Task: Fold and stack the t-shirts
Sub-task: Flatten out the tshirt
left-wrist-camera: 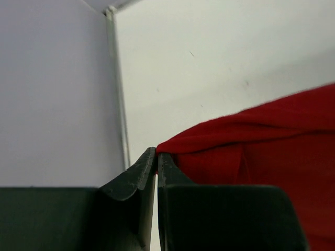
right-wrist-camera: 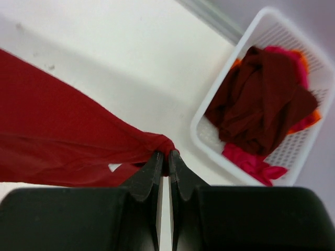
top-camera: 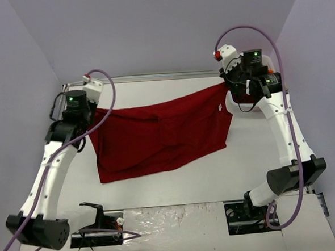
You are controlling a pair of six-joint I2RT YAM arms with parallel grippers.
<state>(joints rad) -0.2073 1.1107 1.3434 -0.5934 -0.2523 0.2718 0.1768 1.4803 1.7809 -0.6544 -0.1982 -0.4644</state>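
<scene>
- Flat white tabletop (top-camera: 177, 184).
- Across its middle, a dark red cloth t-shirt (top-camera: 162, 137): lower edge resting on the surface, two upper corners raised off it.
- Toward the far right, a white plastic mesh basket (right-wrist-camera: 199, 117) standing on the surface, heaped with dark red and red-orange shirts (right-wrist-camera: 261, 104).
- Along the near edge, a crinkled clear plastic sheet (top-camera: 173, 222).

Two arms (top-camera: 48, 167), one basket (right-wrist-camera: 207, 133), several t-shirts (top-camera: 157, 137)

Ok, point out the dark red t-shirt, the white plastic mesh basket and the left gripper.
dark red t-shirt (top-camera: 157, 140), top external view, cloth centre.
white plastic mesh basket (right-wrist-camera: 207, 137), right wrist view, bare near corner.
left gripper (left-wrist-camera: 157, 154), left wrist view, between fingertips.
</scene>
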